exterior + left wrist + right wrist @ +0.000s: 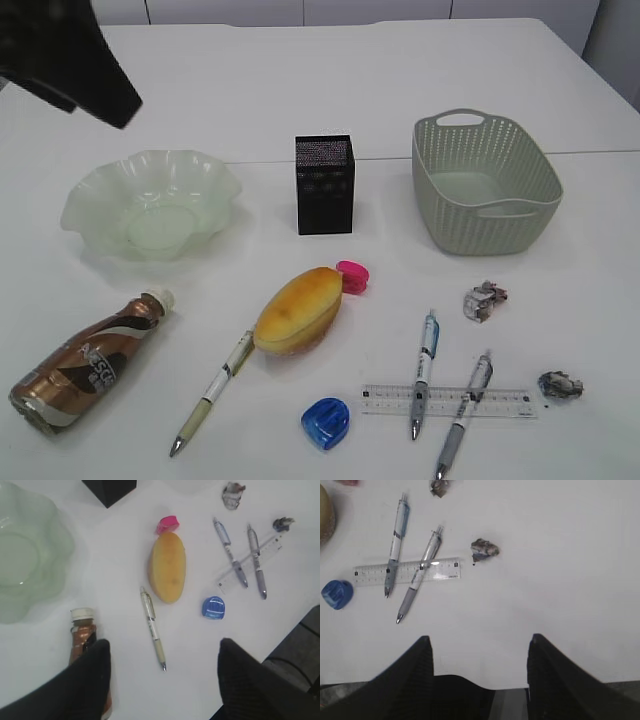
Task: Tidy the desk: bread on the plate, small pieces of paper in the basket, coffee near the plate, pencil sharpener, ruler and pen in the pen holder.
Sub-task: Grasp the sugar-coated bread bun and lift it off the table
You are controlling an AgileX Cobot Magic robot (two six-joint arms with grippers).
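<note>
The bread (298, 309) lies mid-desk, a pink pencil sharpener (353, 276) touching its far end. A blue sharpener (326, 422) and the clear ruler (448, 401) lie nearer the front, with two pens (425, 370) crossing the ruler. A cream pen (213, 392) lies left of the bread, beside the coffee (85, 362), which is on its side. Two paper scraps (484, 300) (560, 385) sit at the right. The plate (150, 210), pen holder (324, 185) and basket (485, 185) stand behind, all empty. My left gripper (162, 647) hovers open high over the desk's left side. My right gripper (479, 640) hangs open over the front edge.
A dark part of the left arm (70, 60) fills the exterior view's top left corner. The desk's front edge (560, 685) runs just under the right gripper. A thin seam (590, 152) crosses the desk behind the basket.
</note>
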